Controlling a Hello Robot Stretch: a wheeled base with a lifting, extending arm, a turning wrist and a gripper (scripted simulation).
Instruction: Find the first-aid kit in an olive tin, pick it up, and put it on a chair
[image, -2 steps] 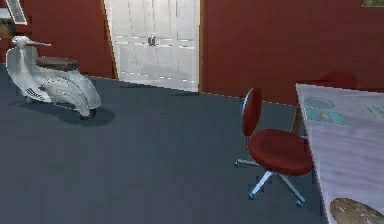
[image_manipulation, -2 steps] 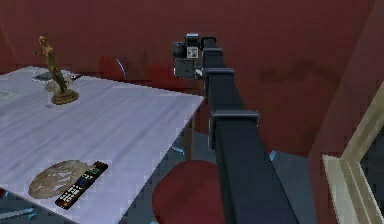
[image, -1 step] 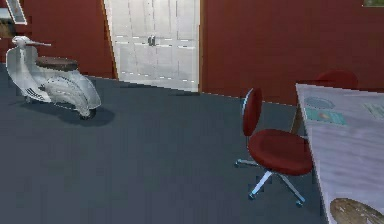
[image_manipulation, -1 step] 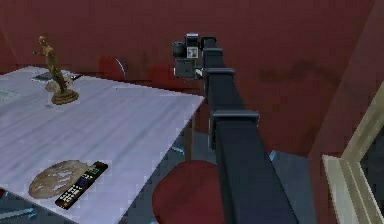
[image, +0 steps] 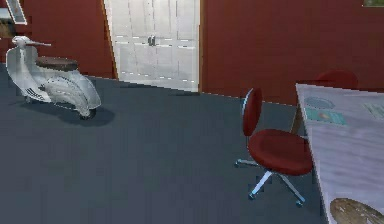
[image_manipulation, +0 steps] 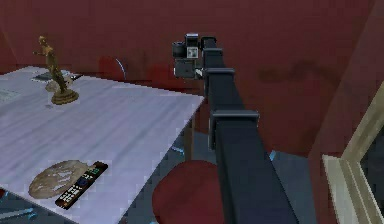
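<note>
Gripper (image_manipulation: 183, 60) out past table's (image_manipulation: 120, 130) far corner, by chair (image_manipulation: 160, 76); can't tell finger state or whether it holds the kit. Risk: a turn swings arm (image_manipulation: 235, 130) into the chair back.

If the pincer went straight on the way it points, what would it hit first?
Probably the red wall; the way to it from the pincer looks free, but depth is unclear.

A scooter (image: 50, 80) stands left, a chair (image: 278, 150) beside the table (image: 345, 165) right, a door (image: 155, 45) behind.
</note>
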